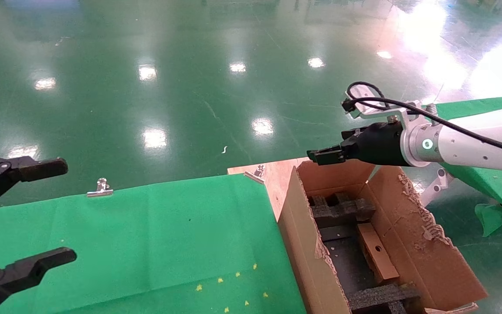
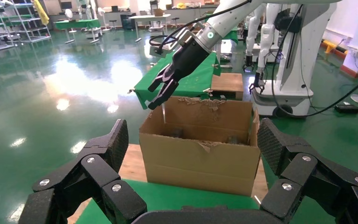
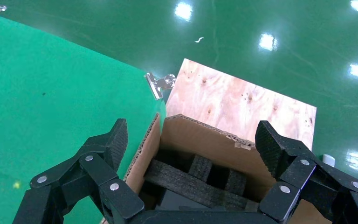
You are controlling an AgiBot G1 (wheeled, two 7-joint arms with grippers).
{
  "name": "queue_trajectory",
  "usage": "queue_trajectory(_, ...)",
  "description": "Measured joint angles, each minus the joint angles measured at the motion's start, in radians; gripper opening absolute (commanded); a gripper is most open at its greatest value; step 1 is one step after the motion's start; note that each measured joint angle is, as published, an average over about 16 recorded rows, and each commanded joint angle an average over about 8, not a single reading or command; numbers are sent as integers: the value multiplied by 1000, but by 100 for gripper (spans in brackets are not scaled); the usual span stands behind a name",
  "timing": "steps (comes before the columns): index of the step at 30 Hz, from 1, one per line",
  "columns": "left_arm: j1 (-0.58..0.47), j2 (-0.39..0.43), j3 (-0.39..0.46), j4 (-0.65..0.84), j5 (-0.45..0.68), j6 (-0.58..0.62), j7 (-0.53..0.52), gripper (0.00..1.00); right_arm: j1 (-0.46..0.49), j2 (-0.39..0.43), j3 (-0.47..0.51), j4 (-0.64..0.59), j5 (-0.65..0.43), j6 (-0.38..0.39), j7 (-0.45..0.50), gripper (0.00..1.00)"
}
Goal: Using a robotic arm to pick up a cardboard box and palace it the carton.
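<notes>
The carton [image 1: 408, 226] stands open at the right end of the table, its flaps ragged, with black foam inserts [image 1: 340, 209] inside. Between the inserts, on the carton's floor, lies the small brown cardboard box [image 1: 377, 253] with its round hole showing. The white robotic arm reaches in from the right. Its right gripper [image 1: 323, 156] hangs open and empty above the carton's far edge. The right wrist view looks past that gripper [image 3: 192, 133] down onto the carton wall [image 3: 205, 140] and foam [image 3: 186, 182]. My left gripper [image 1: 66, 211] is parked open at the table's left, facing the carton [image 2: 200, 158].
A green cloth [image 1: 146, 235] covers the table, held by metal clips [image 1: 100, 188] at its far edge. The carton rests on a plywood board [image 1: 277, 174]. A second green-covered table [image 1: 486, 109] stands at the right, over glossy green floor.
</notes>
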Motion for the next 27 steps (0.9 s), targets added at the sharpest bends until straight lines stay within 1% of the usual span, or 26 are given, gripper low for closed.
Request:
queue_trajectory(5,0,0,0,0,0,0,0,100,-22,-3,22,-4,8,-14,-20,100)
queue_trajectory(10,0,0,0,0,0,0,0,100,-59,-10,76,-9,49,-49,-79,100)
queue_trajectory(27,0,0,0,0,0,0,0,100,-259,-45,389,-31,318,-260,-428,100)
